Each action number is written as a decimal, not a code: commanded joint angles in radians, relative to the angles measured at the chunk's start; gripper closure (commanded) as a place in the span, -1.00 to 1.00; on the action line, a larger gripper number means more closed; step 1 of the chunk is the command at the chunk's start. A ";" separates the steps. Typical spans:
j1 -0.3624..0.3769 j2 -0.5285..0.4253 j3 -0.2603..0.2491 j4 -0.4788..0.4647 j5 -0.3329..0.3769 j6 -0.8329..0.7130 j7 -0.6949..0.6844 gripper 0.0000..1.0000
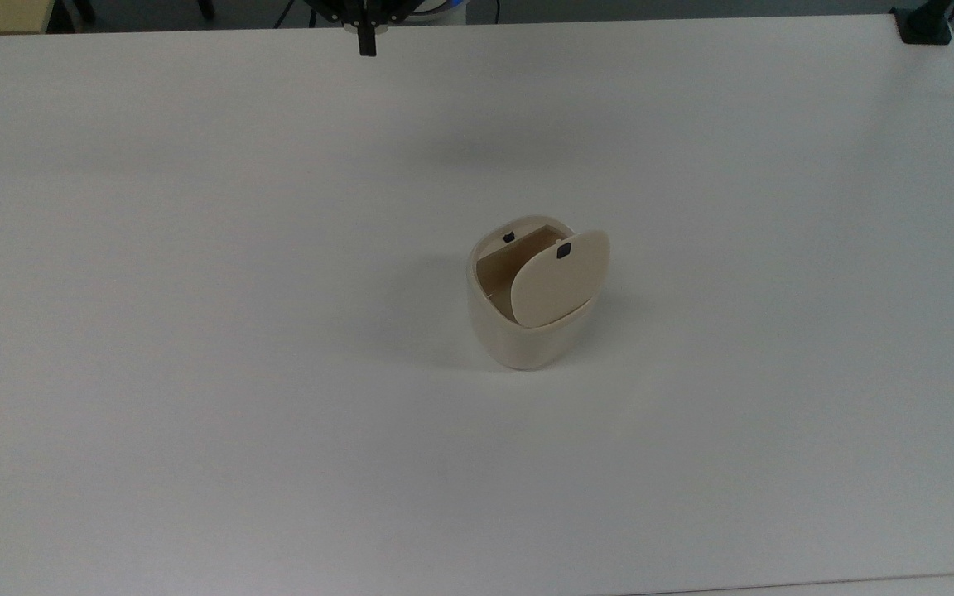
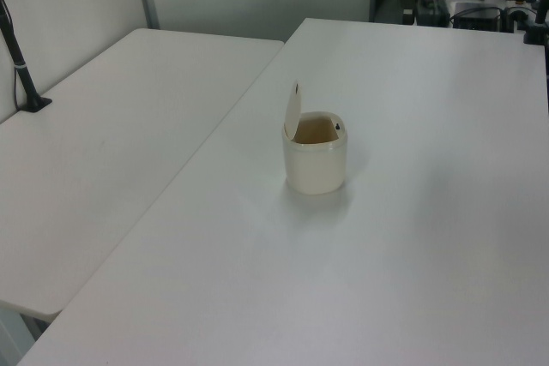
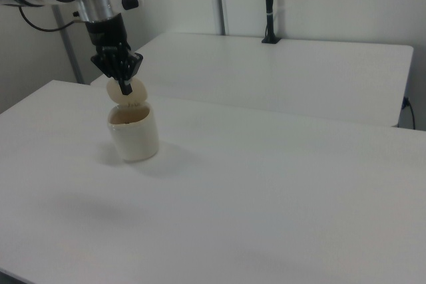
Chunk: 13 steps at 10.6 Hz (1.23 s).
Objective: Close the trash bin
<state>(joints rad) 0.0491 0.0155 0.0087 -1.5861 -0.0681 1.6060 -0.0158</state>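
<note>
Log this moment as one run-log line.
phase: approach | gripper: shut, holding nothing, at table's far edge in top view | trash bin: lid open, upright | contact: none

I'm counting one bin [image 1: 527,319] near the middle of the top view, and I'm seeing it again at the centre of the left view [image 2: 316,163] and at the left of the right view [image 3: 135,136]. I'm counting one lid [image 1: 560,277] on it and two small black marks: one on the lid [image 1: 562,251], one on the rim [image 1: 508,237]. I'm seeing one gripper [image 3: 125,87] at the upper left of the right view. I'm counting two tables in the left view: one [image 2: 429,237] bearing the bin, another [image 2: 103,152] at the left.
</note>
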 commanded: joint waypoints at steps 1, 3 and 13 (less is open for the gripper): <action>0.040 0.038 0.001 -0.006 0.002 0.101 -0.013 1.00; 0.069 0.053 0.001 0.014 0.013 0.187 -0.016 1.00; 0.202 0.208 0.002 0.014 0.021 0.755 -0.001 1.00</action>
<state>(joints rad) 0.2392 0.1945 0.0161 -1.5801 -0.0680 2.3105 -0.0139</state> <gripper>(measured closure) 0.991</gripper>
